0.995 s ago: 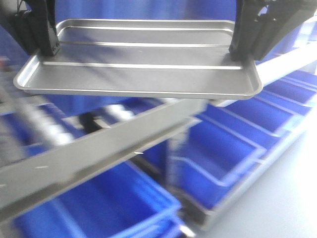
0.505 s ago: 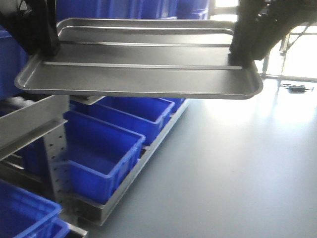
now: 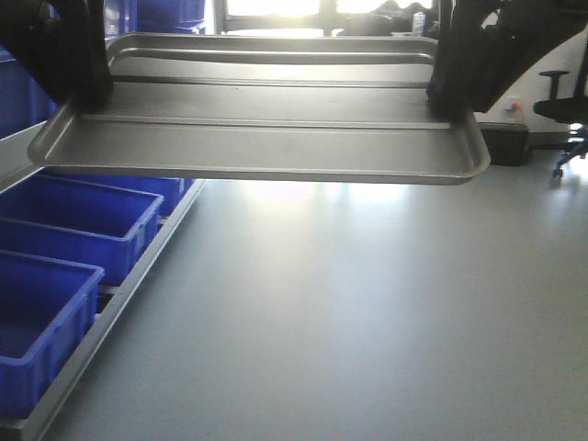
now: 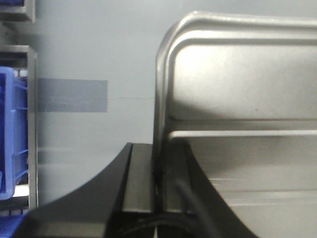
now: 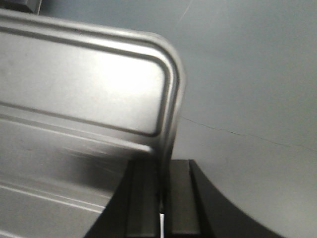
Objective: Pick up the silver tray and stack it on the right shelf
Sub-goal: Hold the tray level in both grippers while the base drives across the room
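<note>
The silver tray (image 3: 257, 129), shiny with two long ridges, hangs level in the air across the top of the front view. My left gripper (image 3: 84, 90) is shut on its left rim and my right gripper (image 3: 450, 96) is shut on its right rim. In the left wrist view the left gripper (image 4: 158, 148) pinches the tray's (image 4: 237, 84) rim between both pads. In the right wrist view the right gripper (image 5: 165, 166) does the same on the tray (image 5: 74, 84). A steel-framed rack (image 3: 119, 299) with blue bins (image 3: 64, 220) stands at the far left. Its rollers are out of view.
Grey floor (image 3: 367, 303) spreads below and ahead of the tray. A black box (image 3: 503, 142) and an office chair (image 3: 565, 106) stand far right by bright windows. The left wrist view shows a blue bin (image 4: 12, 129) and a grey floor patch (image 4: 72, 95).
The view has swung right: the rack's bar and blue bins have slid off to the left, and floor now fills the frame. The tray sits in both grippers as before.
</note>
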Controlling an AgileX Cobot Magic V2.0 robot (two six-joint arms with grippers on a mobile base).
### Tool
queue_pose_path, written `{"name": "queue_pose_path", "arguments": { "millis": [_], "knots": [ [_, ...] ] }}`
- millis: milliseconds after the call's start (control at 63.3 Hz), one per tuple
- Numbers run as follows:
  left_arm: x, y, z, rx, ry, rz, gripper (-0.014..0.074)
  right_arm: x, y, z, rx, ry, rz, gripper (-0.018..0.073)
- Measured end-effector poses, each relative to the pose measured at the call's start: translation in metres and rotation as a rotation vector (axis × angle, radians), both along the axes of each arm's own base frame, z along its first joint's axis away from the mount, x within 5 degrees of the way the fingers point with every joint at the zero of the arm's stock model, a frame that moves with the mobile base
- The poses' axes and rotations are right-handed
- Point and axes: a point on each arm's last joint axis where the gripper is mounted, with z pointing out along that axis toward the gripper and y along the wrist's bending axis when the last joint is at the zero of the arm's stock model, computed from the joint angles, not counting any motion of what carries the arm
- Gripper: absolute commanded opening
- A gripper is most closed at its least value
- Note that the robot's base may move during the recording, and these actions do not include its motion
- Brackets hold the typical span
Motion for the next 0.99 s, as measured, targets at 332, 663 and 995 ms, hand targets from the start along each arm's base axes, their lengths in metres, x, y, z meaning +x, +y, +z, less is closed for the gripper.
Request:
{"name": "queue_pose_path", "arguments": {
  "millis": [332,663,995],
  "knots": [
    [-0.0002,0.0002,-0.0001,0.003,0.003,0.001,-0.0093,0.0,0.0,0.0,0.0,0.0,0.0,0.0057],
    [-0.0003,0.0001,-0.0002,0.001,0.004,0.001,-0.0093,0.0,0.0,0.0,0.0,0.0,0.0,0.0057],
    [-0.0003,0.0001,-0.0002,0.001,0.004,0.001,-0.0093,0.0,0.0,0.0,0.0,0.0,0.0,0.0057]
  ]
}}
